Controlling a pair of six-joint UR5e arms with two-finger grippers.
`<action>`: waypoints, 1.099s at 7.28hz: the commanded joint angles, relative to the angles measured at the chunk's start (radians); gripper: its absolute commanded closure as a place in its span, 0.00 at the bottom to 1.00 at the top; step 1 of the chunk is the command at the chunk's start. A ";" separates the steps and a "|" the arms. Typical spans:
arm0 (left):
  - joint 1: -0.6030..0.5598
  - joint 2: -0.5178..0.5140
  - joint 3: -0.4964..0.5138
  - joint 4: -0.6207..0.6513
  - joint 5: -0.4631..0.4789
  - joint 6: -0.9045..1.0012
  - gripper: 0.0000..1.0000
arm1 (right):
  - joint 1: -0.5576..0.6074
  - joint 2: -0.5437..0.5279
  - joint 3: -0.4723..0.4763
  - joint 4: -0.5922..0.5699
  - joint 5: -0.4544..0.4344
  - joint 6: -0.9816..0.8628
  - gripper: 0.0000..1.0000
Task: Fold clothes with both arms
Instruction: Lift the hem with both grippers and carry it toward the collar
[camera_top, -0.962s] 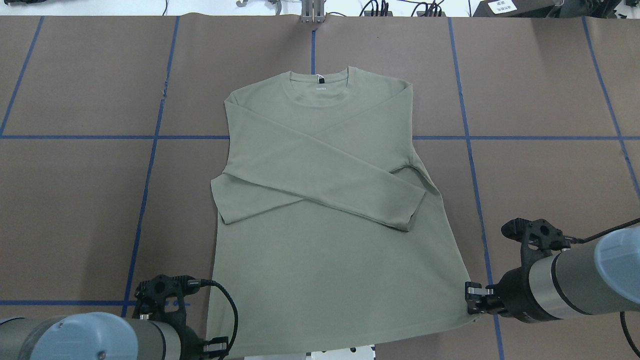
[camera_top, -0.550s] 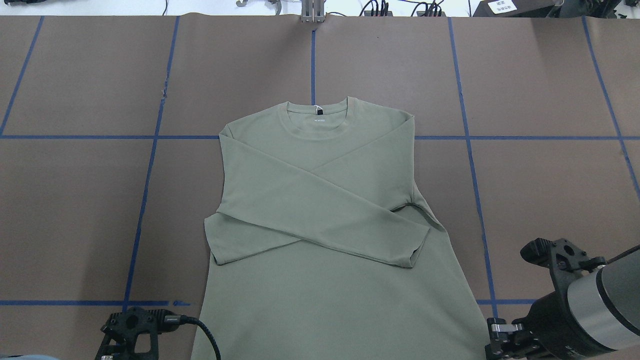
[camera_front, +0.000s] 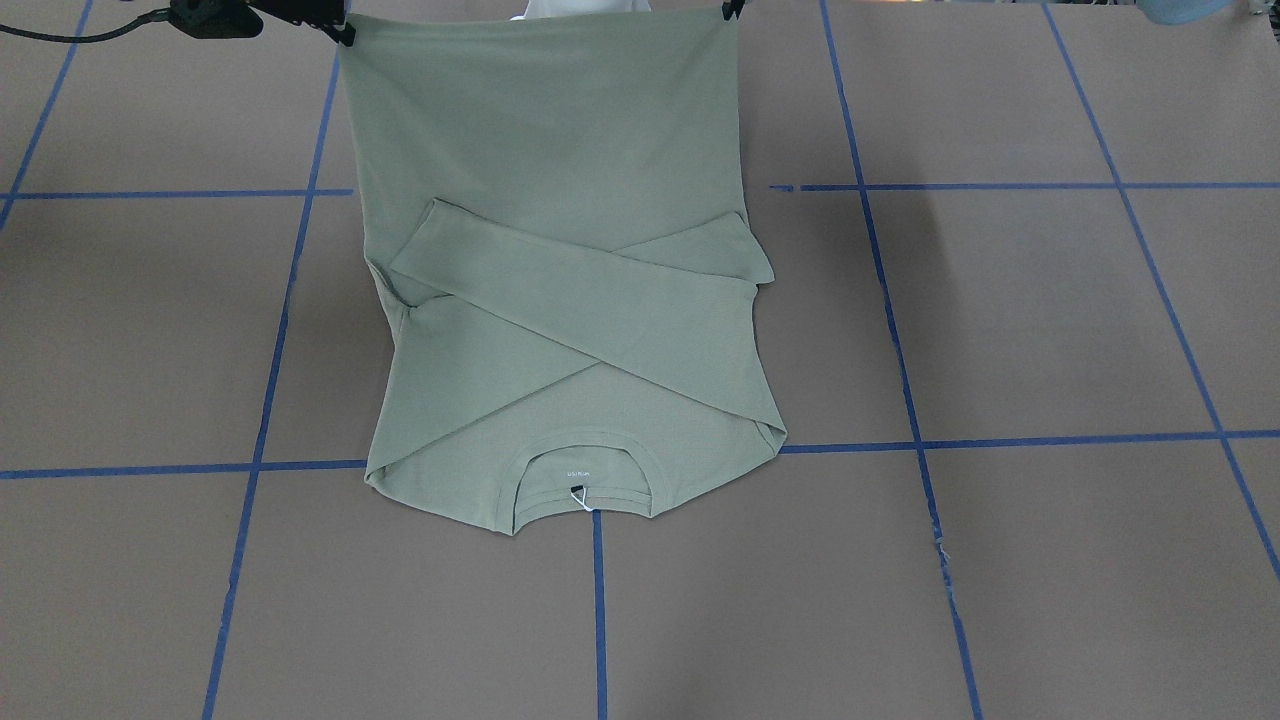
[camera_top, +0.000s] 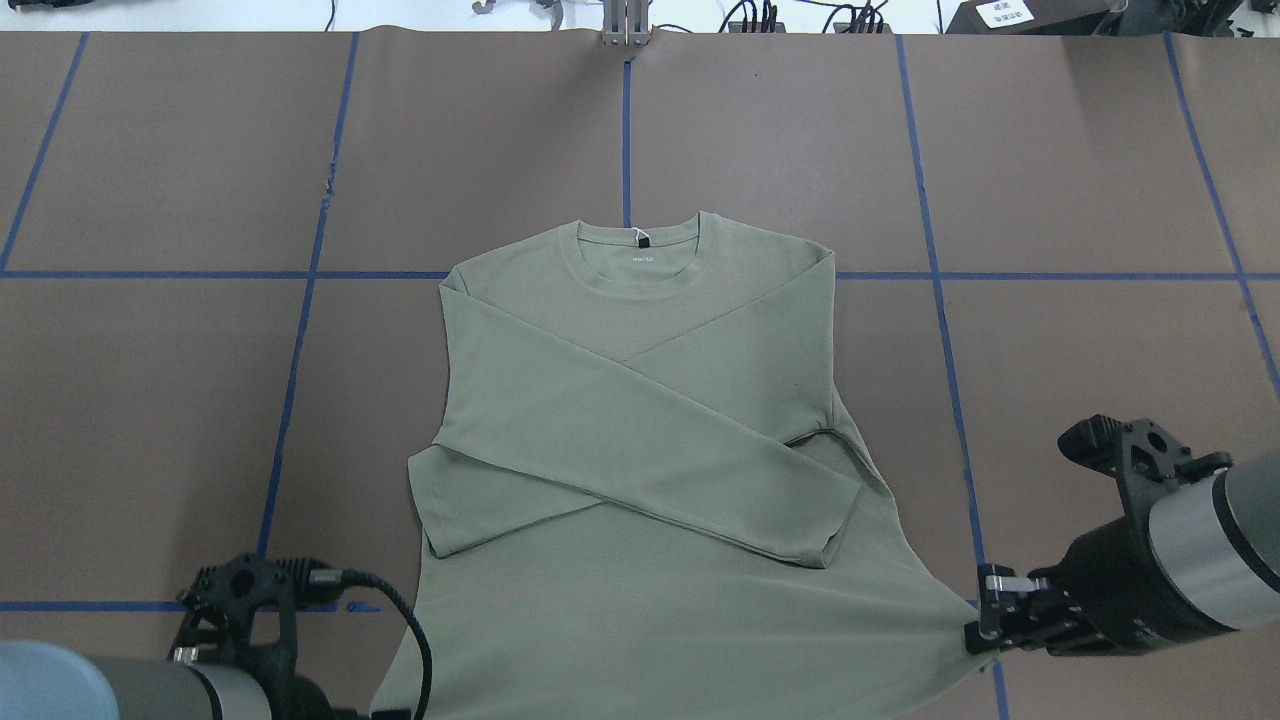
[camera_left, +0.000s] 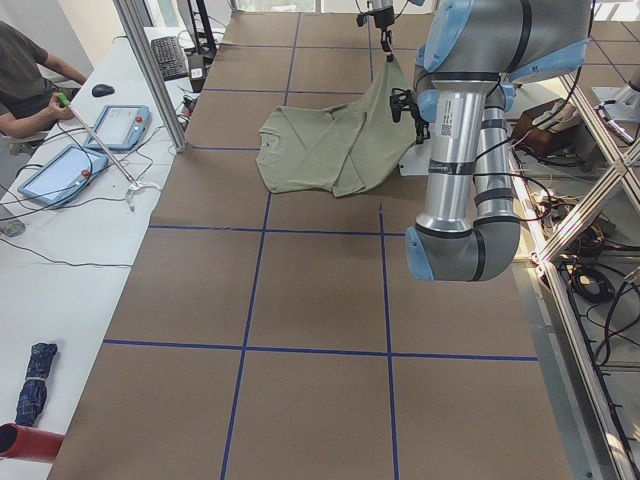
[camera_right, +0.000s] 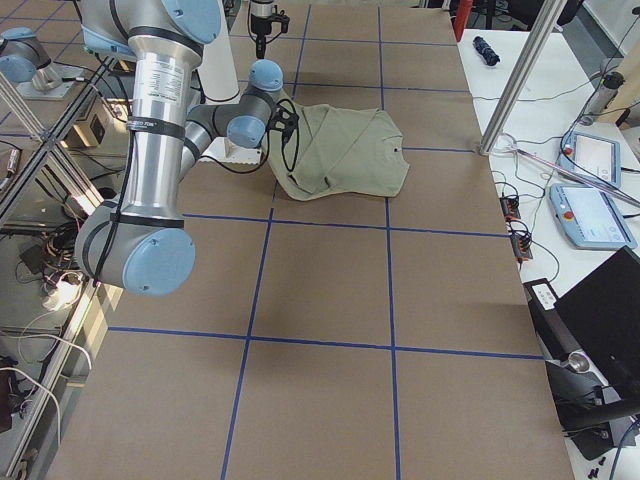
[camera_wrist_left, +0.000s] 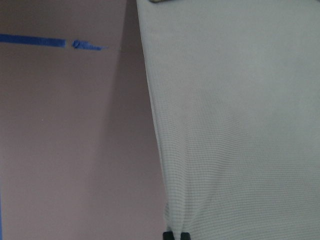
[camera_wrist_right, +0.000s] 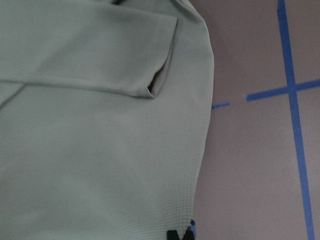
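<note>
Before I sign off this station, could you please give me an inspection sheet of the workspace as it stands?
Surface: brown table, flat, gridded with blue tape.
Job's things: green shirt, sleeves crossed on the chest, collar end on the table, hem lifted.
Clutter: nothing seen.
Grippers: left gripper and right gripper each shut on a hem corner.
Cables: black cable loops at the left wrist, beside the shirt.
Surroundings: operator at a side desk with tablets.

The shirt (camera_top: 640, 420) is showing as thin, matt knit cloth with a fine ribbed weave. The desk (camera_top: 1100, 200) is wearing a matt brown paper-like cover crossed by smooth blue tape (camera_top: 1090, 275). The right arm (camera_top: 1195, 550) is gleaming as brushed metal, its end effector (camera_top: 975, 635) looking like matt black plastic
</note>
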 joint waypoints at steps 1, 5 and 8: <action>-0.288 -0.027 0.094 0.000 -0.116 0.234 1.00 | 0.123 0.101 -0.086 0.003 -0.002 -0.006 1.00; -0.520 -0.197 0.377 -0.019 -0.135 0.341 1.00 | 0.318 0.364 -0.375 0.004 -0.005 -0.025 1.00; -0.553 -0.204 0.539 -0.183 -0.132 0.341 1.00 | 0.360 0.529 -0.613 0.003 -0.054 -0.026 1.00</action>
